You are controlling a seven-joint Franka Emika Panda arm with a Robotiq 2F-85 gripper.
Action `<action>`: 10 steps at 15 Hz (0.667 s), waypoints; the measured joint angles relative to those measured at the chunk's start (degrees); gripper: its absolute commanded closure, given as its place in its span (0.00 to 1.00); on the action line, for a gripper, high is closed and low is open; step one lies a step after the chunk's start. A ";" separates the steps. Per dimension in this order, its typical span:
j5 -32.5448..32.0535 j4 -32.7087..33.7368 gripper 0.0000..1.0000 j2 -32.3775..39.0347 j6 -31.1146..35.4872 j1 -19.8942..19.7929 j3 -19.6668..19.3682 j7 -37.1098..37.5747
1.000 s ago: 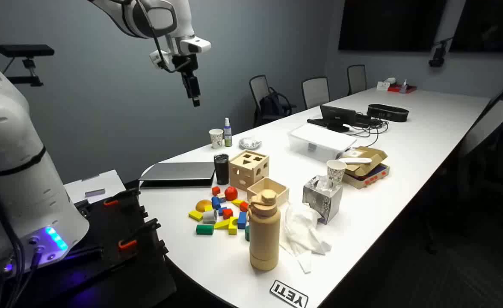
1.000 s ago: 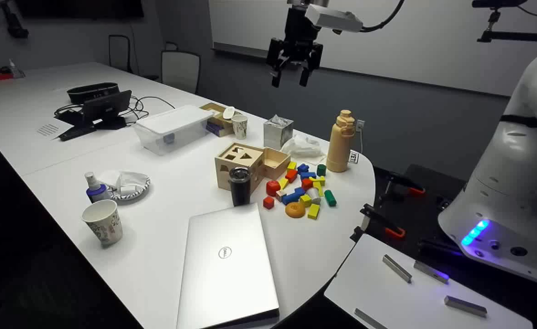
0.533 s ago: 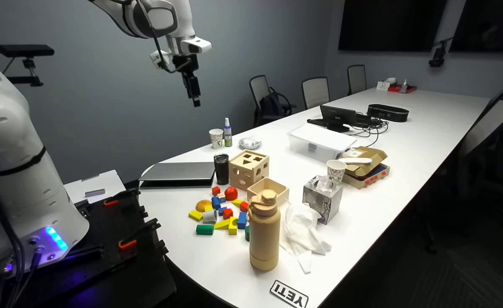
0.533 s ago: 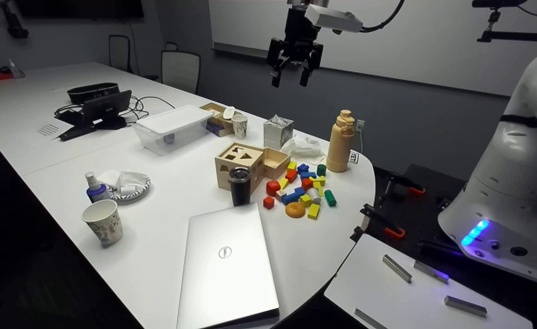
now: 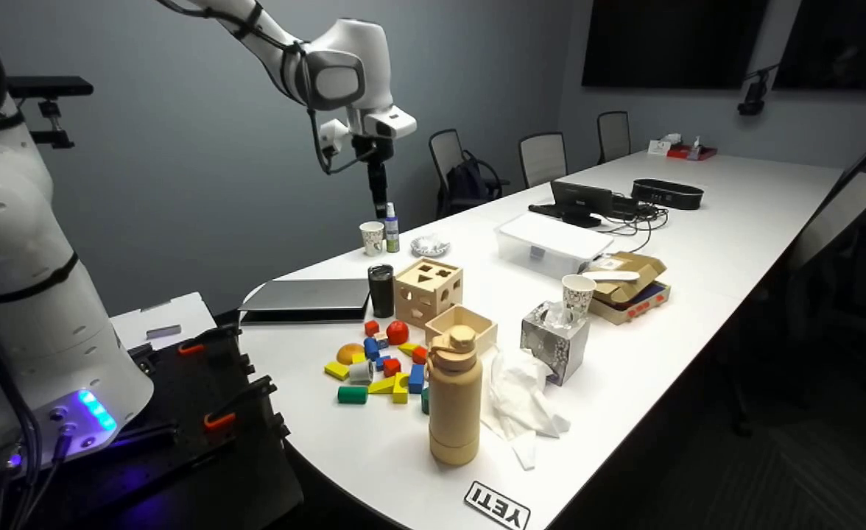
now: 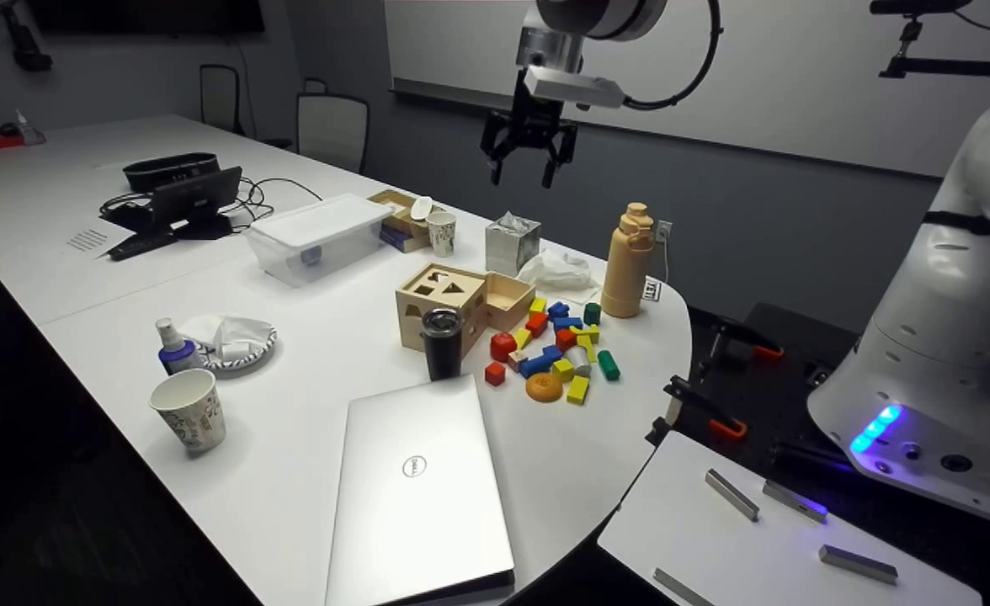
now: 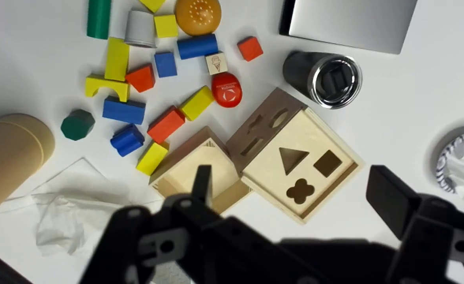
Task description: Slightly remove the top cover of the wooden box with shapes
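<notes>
Over on the white table (image 5: pixel 742 213) in an exterior view, the wooden box (image 5: pixel 433 289) is parked right beside a black tumbler (image 5: pixel 381 291). Up high in an exterior view, the gripper (image 6: pixel 522 174) hangs, jaws pretty wide. Wrist view has the cover (image 7: pixel 306 170) lying flat on top of the box.

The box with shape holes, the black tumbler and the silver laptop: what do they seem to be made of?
Box: looks like wood, matte and apparently unpainted; its panels are pale tan. Tumbler: probably coated metal, judging by the dark body and shiny silver rim; plastic is possible. Laptop: perhaps metal, or metal-look plastic; its surface has a smooth, silvery satin sheen.
</notes>
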 measured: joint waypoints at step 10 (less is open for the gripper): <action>4.09 18.99 0.00 28.83 5.39 0.97 -0.96 4.10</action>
